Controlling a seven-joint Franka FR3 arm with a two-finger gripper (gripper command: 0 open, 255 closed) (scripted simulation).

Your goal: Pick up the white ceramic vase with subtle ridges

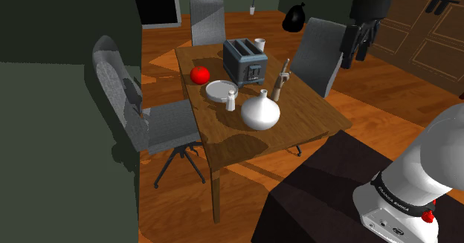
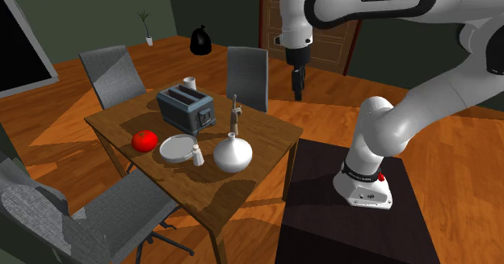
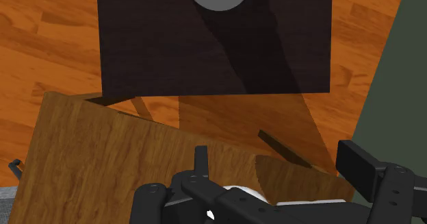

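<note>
The white vase (image 1: pixel 260 111) has a round body and a short narrow neck. It stands upright on the wooden table (image 1: pixel 305 115), near the edge that faces the stand, and it is also in the second exterior view (image 2: pixel 232 153). My black gripper (image 1: pixel 358 53) hangs high in the air, well above and off to the shoulder view's right of the table, far from the vase. In the second exterior view the gripper (image 2: pixel 297 83) points down beyond the table's far right corner. In the wrist view the gripper (image 3: pixel 277 155) is open and holds nothing.
Around the vase on the table are a small white shaker (image 1: pixel 231 99), a white plate (image 1: pixel 218 91), a red round fruit (image 1: pixel 199 74), a dark toaster (image 1: pixel 245 61), a wooden mill (image 1: pixel 279 82) and a white cup (image 1: pixel 260 44). Grey chairs (image 1: pixel 167 122) surround the table. The dark stand (image 1: pixel 327 189) sits close by.
</note>
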